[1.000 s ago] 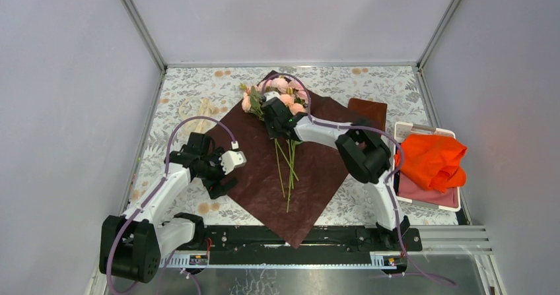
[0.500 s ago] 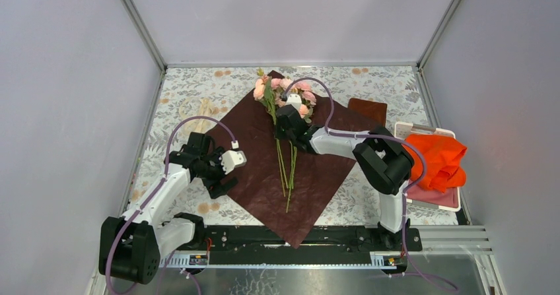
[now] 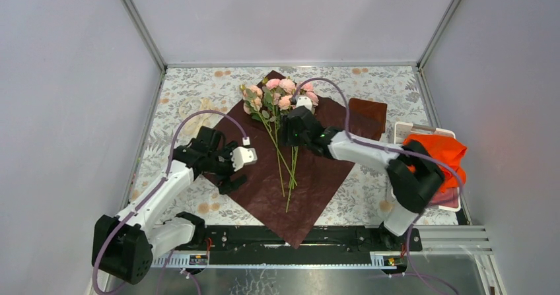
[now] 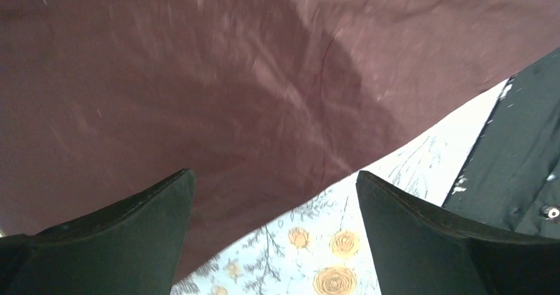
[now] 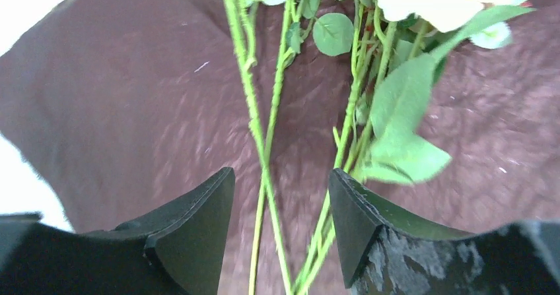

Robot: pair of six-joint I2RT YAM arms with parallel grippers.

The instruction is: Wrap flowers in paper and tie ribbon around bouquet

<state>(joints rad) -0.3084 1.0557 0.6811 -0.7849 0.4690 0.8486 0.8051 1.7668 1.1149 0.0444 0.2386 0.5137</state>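
The paper (image 3: 317, 169) lies flat as a dark maroon diamond in the middle of the table. On it lie the flowers (image 3: 272, 94), pink heads at the far corner, green stems (image 5: 263, 136) running toward me. They are loose, and no wrapped bouquet is in view. My right gripper (image 3: 288, 125) hovers over the stems just below the heads. In the right wrist view it (image 5: 280, 199) is open, and stems pass between its fingers without being pinched. My left gripper (image 3: 228, 171) is open over the paper's left edge (image 4: 198, 77) and holds nothing. The cream ribbon (image 3: 198, 105) lies far left on the cloth.
A small brown folded square (image 3: 367, 110) lies beyond the paper's right corner. A white tray (image 3: 404, 129) at the right holds a bright orange cloth (image 3: 432, 160). The floral tablecloth (image 4: 343, 242) shows under the left gripper. A black rail (image 3: 297, 239) runs along the near edge.
My right gripper has opened and let go of the stems, and its arm has swung right. The flowers have settled on the paper. My left gripper has moved right onto the paper's edge.
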